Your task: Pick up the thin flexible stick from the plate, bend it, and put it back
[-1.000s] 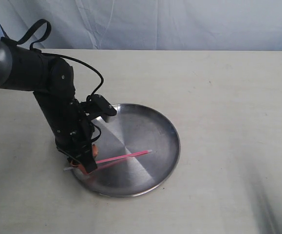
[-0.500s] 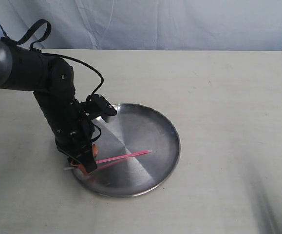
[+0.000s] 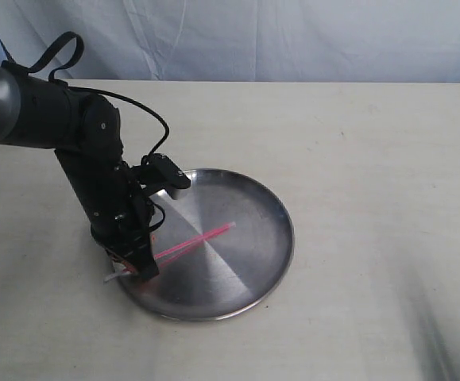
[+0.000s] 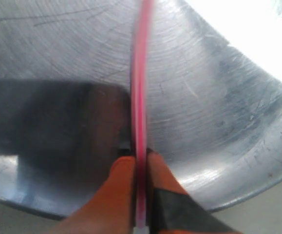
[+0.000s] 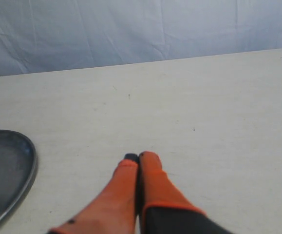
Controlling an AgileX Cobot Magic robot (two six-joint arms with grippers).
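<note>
The left gripper (image 3: 140, 266) sits at the left rim of the plate (image 3: 265, 208), clamped on the stick (image 3: 194, 241) close to one end. A short pale tip pokes out behind its fingers past the rim, and the pink length slants out over the steel toward the plate's middle. The right gripper (image 5: 139, 157) hangs over the table (image 3: 373, 159) clear of the plate, its orange fingers pressed together on nothing.
</note>
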